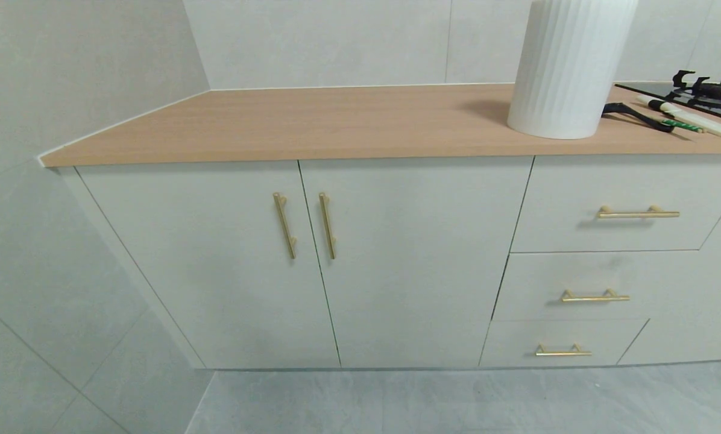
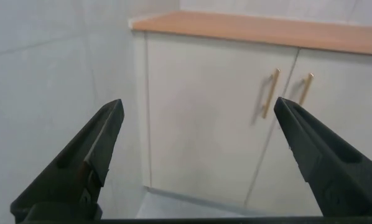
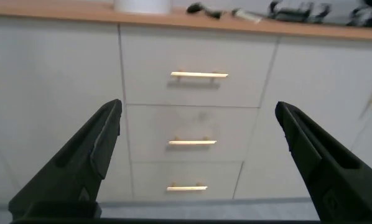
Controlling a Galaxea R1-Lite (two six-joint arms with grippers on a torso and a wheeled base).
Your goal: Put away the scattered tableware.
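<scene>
With my left claw (image 2: 197,107) and right claw (image 3: 198,107) both spread wide and empty before the cabinet (image 1: 409,259), the utensils (image 1: 707,124) lie at two o'clock on the surface (image 1: 336,120) by the white ribbed pot (image 1: 568,66), looking light, stiff and slippery, so I'd pinch mid-handle

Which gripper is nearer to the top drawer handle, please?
Right, most likely. The right gripper, open, faces the drawer stack with the top drawer handle straight ahead. The left gripper, open, faces the cupboard doors, off to that stack's left.
</scene>
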